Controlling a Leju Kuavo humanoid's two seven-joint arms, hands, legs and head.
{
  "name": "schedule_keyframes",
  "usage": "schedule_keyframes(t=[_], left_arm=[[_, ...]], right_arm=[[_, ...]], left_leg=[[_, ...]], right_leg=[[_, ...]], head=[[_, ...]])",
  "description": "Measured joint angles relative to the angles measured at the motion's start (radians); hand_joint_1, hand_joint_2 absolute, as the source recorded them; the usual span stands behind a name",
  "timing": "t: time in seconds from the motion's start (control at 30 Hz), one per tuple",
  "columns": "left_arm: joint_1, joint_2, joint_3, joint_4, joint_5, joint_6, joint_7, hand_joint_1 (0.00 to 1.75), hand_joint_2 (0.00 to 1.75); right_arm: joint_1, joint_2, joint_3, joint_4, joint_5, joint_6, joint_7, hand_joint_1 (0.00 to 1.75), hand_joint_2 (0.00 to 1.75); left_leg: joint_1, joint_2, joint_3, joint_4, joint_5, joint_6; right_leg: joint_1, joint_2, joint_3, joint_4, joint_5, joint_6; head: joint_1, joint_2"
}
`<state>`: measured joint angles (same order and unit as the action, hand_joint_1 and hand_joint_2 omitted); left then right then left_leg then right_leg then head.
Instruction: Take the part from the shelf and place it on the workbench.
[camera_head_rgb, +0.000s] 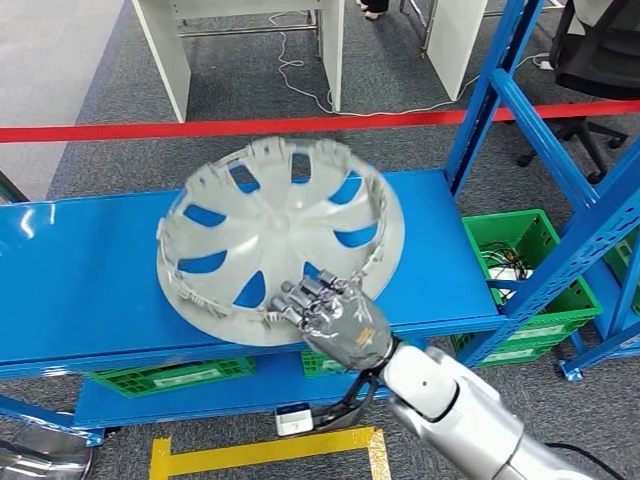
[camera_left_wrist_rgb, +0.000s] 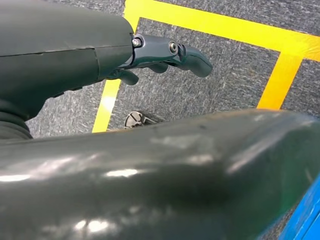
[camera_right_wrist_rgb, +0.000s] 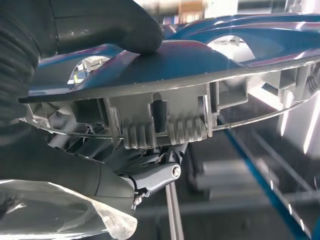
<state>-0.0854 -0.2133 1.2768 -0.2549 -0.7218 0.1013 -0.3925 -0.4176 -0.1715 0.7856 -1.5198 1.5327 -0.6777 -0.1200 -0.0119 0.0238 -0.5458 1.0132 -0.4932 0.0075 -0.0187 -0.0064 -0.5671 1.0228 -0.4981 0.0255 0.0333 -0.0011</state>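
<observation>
I count one grey wheel cover (camera_head_rgb: 275, 235), tilted on the upper blue shelf board (camera_head_rgb: 75, 280) in front of me. Two robot hands show on my feeds: my right hand (camera_head_rgb: 332, 315) and my left hand (camera_left_wrist_rgb: 166, 52). Under the shelf I see two green crates: one at left (camera_head_rgb: 170, 375), one partly hidden behind my right hand; more stand beside the shelf at right. One red barrier tape (camera_head_rgb: 189, 128) crosses behind. One black office chair (camera_head_rgb: 596, 60) stands at the far right.
</observation>
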Motion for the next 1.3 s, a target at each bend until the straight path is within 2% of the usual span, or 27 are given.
schedule_keyframes(t=[0.2, 0.4, 0.57, 0.87, 0.97, 1.13, 1.3], left_arm=[[0.0, 0.003, -0.001, 0.001, -0.002, 0.0, 0.0, 0.0, 0.0], [0.0, 0.005, -0.003, 0.003, -0.009, 0.0, 0.0, 0.0, 0.0], [0.0, 0.006, -0.01, 0.004, -0.012, 0.0, 0.0, 0.0, 0.0], [0.0, 0.009, -0.016, 0.005, -0.015, -0.003, -0.003, 0.0, 0.0], [0.0, 0.011, -0.021, 0.005, -0.021, -0.026, -0.026, 0.0, 0.0], [0.001, 0.013, -0.03, 0.005, -0.026, -0.075, -0.109, 0.0, 0.0], [0.002, 0.016, -0.041, 0.005, -0.031, -0.077, -0.123, 0.0, 0.0]], right_arm=[[-0.023, -0.041, -0.03, -0.096, 0.031, -0.002, 0.017, 1.75, 1.75], [-0.032, -0.07, -0.057, -0.165, 0.034, -0.002, -0.02, 1.75, 1.75], [-0.033, -0.076, -0.088, -0.207, 0.034, -0.002, -0.056, 1.75, 1.75], [-0.032, -0.077, -0.105, -0.237, 0.035, -0.002, -0.063, 1.75, 1.75], [-0.029, -0.079, -0.102, -0.245, 0.035, -0.002, -0.062, 1.75, 1.75], [0.0, -0.092, -0.104, -0.271, 0.035, -0.002, -0.064, 1.75, 1.75], [0.026, -0.099, -0.106, -0.287, 0.035, -0.002, -0.064, 1.75, 1.75]], left_leg=[[0.0, 0.0, 0.0, 0.0, 0.0, 0.0], [0.0, 0.0, 0.0, 0.001, 0.0, 0.0], [0.0, 0.0, 0.0, 0.001, 0.0, 0.0], [0.0, 0.0, 0.0, 0.001, 0.0, 0.0], [0.0, 0.0, 0.0, 0.001, 0.0, 0.0], [0.0, 0.0, -0.001, 0.001, 0.0, 0.0], [0.0, 0.0, -0.001, 0.001, 0.0, 0.0]], right_leg=[[0.0, 0.0, 0.0, 0.0, 0.0, 0.001], [0.0, 0.0, 0.0, 0.0, 0.0, 0.001], [0.0, 0.0, 0.0, 0.0, 0.0, 0.001], [0.0, 0.0, 0.0, 0.0, 0.0, 0.001], [0.0, 0.0, 0.0, 0.0, 0.0, 0.001], [0.0, 0.0, 0.0, 0.0, 0.0, 0.001], [0.0, 0.0, -0.001, 0.0, 0.0, 0.001]], head=[[0.0, 0.0], [0.0, 0.0], [0.0, 0.0], [0.0, 0.0], [0.0, 0.0], [0.0, 0.0], [0.0, 0.0]])
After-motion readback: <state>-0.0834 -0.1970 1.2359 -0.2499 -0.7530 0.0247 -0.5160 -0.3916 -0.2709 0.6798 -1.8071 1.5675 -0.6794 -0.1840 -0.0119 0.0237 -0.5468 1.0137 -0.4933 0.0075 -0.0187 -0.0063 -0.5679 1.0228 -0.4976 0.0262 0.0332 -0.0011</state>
